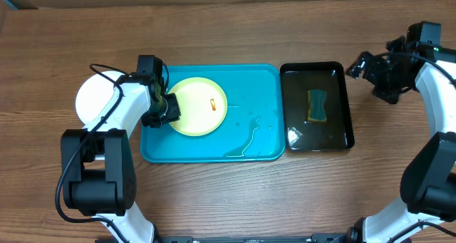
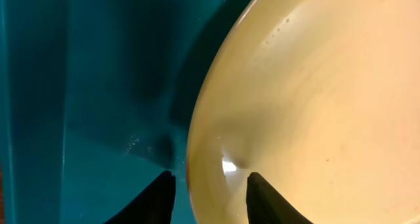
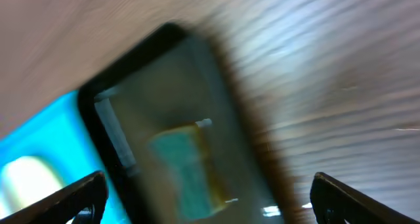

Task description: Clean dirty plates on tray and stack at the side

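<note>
From above, you see the yellow plate [image 1: 196, 116] on the left side of the tray [image 1: 263, 83]. A white plate [image 1: 90, 95] lies left of the tray. Your left pincer [image 1: 169, 112] sits at the yellow plate's left rim.

Left wrist: its fingers are half closed around that rim. You cannot tell if they squeeze.

Right wrist, blurry: your right pincer [image 3: 209, 198] is wide open and empty.

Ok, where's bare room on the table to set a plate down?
Bare wood runs in front of the turquoise tray and black tray, between the arm bases, and behind both. Crowded around the tray's left end: white plate and left hand.
</note>
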{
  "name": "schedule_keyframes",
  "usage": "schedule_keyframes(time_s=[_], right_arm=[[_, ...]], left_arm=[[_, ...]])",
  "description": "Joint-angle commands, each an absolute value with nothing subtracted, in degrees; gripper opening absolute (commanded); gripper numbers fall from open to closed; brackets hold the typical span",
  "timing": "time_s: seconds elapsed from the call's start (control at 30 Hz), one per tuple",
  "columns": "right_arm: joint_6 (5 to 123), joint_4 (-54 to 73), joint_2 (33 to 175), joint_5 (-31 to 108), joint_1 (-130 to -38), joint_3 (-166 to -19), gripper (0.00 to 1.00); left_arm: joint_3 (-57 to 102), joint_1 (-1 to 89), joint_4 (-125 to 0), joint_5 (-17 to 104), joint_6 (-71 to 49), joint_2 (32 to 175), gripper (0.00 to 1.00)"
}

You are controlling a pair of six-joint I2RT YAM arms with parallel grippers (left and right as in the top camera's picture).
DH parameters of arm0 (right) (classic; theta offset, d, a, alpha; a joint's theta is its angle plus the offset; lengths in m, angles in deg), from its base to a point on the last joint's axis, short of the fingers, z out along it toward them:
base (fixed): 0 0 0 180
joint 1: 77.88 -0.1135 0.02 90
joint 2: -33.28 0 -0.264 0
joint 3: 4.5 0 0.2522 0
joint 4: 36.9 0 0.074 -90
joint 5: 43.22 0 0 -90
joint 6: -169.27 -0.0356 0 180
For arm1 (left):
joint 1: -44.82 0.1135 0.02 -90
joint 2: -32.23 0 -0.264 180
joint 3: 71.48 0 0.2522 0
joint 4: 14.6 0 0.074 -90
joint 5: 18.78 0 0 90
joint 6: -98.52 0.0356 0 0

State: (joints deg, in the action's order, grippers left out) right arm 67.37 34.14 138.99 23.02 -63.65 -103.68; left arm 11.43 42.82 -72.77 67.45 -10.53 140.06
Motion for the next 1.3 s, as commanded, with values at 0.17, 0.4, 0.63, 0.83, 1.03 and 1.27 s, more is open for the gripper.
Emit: schedule_keyframes(time_s=[0.17, 0.4, 0.63, 0.83, 1.03, 1.27], right_arm=[[70.67, 38.34, 138.4, 24.17, -72.37, -104.52, 0.98], [66.96, 39.82, 138.82, 45.2, -82.94, -102.77, 0.88], [65.49, 32.63, 138.93, 51.23, -85.98, -96.08, 0.88], [65.51, 24.59, 138.95, 51.23, -85.92, -90.99, 0.81], [65.51, 15.78, 138.95, 51.23, -85.92, -85.17, 0.75], [65.51, 6.8, 138.95, 51.21, -85.87, -78.83, 0.59]], left_arm=[[11.78, 42.03, -71.72, 68.22, -9.92, 140.89, 0.28], [11.76, 39.96, -70.69, 68.22, -9.92, 140.89, 0.31], [11.76, 38.75, -70.76, 68.22, -9.88, 140.87, 0.36], [11.76, 38.67, -70.89, 68.19, -9.9, 140.89, 0.36], [11.76, 38.67, -70.95, 68.22, -9.9, 140.87, 0.36], [11.76, 38.67, -71.24, 68.22, -9.88, 140.89, 0.38]])
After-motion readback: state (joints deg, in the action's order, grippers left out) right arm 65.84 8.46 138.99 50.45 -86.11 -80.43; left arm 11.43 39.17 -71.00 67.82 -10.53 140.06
